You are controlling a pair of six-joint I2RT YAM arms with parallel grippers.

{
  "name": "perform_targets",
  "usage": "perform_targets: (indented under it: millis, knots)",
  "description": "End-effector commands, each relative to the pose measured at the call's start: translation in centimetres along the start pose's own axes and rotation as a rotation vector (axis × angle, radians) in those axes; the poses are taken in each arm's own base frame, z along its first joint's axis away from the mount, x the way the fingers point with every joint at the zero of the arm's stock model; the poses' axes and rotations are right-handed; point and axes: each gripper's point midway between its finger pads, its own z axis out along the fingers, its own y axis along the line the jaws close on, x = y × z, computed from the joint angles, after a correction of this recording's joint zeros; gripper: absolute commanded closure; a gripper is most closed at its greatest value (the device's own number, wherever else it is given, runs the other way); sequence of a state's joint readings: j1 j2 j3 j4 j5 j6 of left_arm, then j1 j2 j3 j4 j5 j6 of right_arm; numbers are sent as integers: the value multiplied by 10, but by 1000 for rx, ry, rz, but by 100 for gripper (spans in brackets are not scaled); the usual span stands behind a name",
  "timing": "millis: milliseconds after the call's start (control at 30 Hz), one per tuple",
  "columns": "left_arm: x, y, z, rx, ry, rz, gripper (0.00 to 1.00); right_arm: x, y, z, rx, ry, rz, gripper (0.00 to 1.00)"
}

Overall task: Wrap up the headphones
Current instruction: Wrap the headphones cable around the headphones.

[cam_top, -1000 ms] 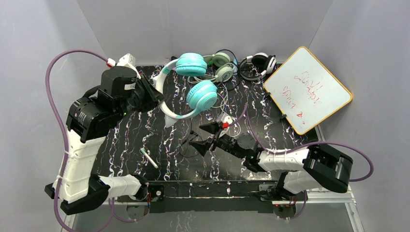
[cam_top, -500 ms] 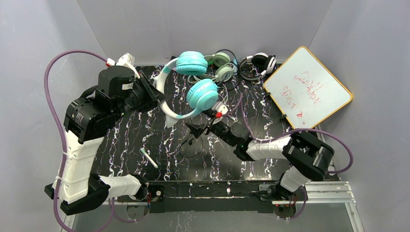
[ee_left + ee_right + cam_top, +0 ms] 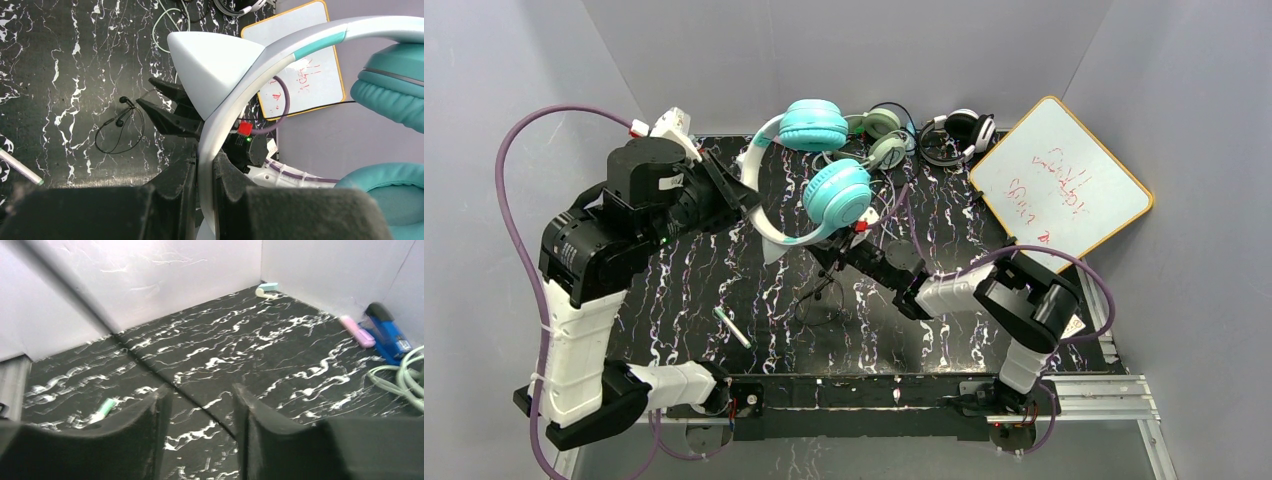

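Your left hand (image 3: 204, 167) is clamped on the white band of the teal cat-ear headphones (image 3: 837, 193). In the left wrist view the band runs up between the two fingers, and a white cat ear (image 3: 215, 65) sits just past their tips. In the top view that headset is at the upper middle of the frame, with the left hand (image 3: 736, 195) gripping the band on its left side.

Your right hand (image 3: 826, 262) reaches in just below the lower teal cup. Its fingers (image 3: 155, 430) stand apart with a thin black cable running between them. You cannot tell from these views whether it touches the headset.

The mint-green headphones (image 3: 884, 140) and the black-and-white headphones (image 3: 959, 130) lie at the counter's far edge, right of the teal pair, with a whiteboard (image 3: 1059, 185) leaning further right. A coil of black earbuds (image 3: 122, 130) lies on the counter near the right hand. A green-tipped marker (image 3: 732, 327) lies at lower left.
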State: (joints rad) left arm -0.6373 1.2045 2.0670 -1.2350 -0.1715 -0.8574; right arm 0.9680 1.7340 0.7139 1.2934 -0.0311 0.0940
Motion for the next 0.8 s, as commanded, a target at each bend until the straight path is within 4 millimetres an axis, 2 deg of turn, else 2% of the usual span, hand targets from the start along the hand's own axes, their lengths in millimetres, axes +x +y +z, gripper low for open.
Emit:
perform_targets:
  millis: [0,100,133,333,400,500,633,767]
  knots:
    - [-10,-12,-17,73,-39,-35,100,-57,5,6,-17,-170,66,59]
    - [-8,-11,-17,70,-35,-25,100,-75,-4,-6,50,-195,92,91]
    - [-8,-9,-16,67,-37,-18,100,-79,-5,-11,60,-189,94,98]
    - [-3,18,-3,-33,-57,63,100,-90,-2,-50,84,-47,89,99]
    - [1,25,3,-39,-59,113,100,-95,-11,-66,153,-18,79,99]
    - [6,22,9,28,-66,214,100,-106,-36,-90,296,37,59,99]
    - [40,29,25,96,46,360,100,-140,-64,-113,421,60,32,99]
    - [63,50,37,79,124,470,100,-175,-84,-122,506,78,5,99]
